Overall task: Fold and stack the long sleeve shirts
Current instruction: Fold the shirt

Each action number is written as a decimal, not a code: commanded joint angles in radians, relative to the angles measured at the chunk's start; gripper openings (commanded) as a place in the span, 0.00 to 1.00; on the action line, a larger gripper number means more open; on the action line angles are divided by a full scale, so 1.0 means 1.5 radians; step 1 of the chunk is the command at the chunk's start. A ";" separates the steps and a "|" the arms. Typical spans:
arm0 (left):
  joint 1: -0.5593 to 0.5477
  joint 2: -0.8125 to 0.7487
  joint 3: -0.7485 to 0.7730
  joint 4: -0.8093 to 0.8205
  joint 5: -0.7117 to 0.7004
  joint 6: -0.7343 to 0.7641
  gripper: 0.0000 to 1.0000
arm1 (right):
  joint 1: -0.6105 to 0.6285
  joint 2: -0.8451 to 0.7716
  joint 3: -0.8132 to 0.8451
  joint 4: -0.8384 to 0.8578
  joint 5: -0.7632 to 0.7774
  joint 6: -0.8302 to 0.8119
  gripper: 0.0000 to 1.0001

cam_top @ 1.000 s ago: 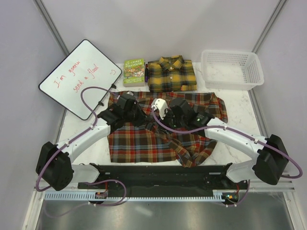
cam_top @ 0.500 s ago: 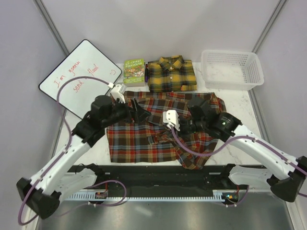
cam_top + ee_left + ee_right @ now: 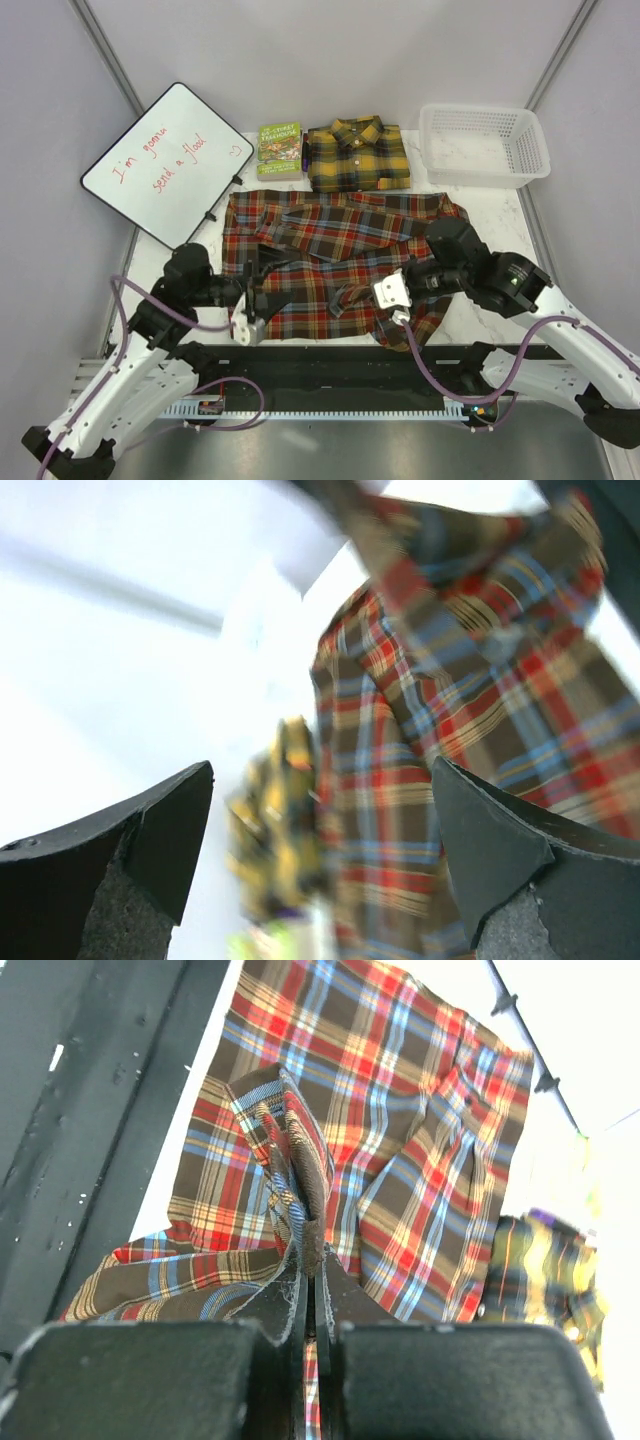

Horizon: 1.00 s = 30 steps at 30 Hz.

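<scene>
White marble table, grey booth walls, and the grip changes over! The left pincer [image 3: 320, 770] has let go: jaws wide, nothing between them, pulled back to the near-left edge of the red-brown plaid shirt [image 3: 330, 245]. The right pincer [image 3: 308, 1260] has snapped closed on a raised fold at the shirt's rumpled near-right part. I'd say the next fold starts from the right side. The shirt spreads across mid-table, stretching far and left of the right pincer and just right of the left one. The yellow plaid shirt [image 3: 357, 155] sits folded at the far edge.
</scene>
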 commanded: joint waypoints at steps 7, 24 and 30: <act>-0.167 0.118 0.022 -0.048 0.106 0.637 0.96 | 0.001 0.088 0.045 -0.059 -0.179 -0.045 0.00; -0.334 0.169 -0.005 -0.181 -0.050 0.937 0.90 | 0.023 0.190 0.066 -0.125 -0.314 -0.037 0.00; -0.364 0.169 0.005 -0.154 -0.067 0.893 0.90 | 0.027 0.231 0.068 -0.123 -0.365 -0.012 0.00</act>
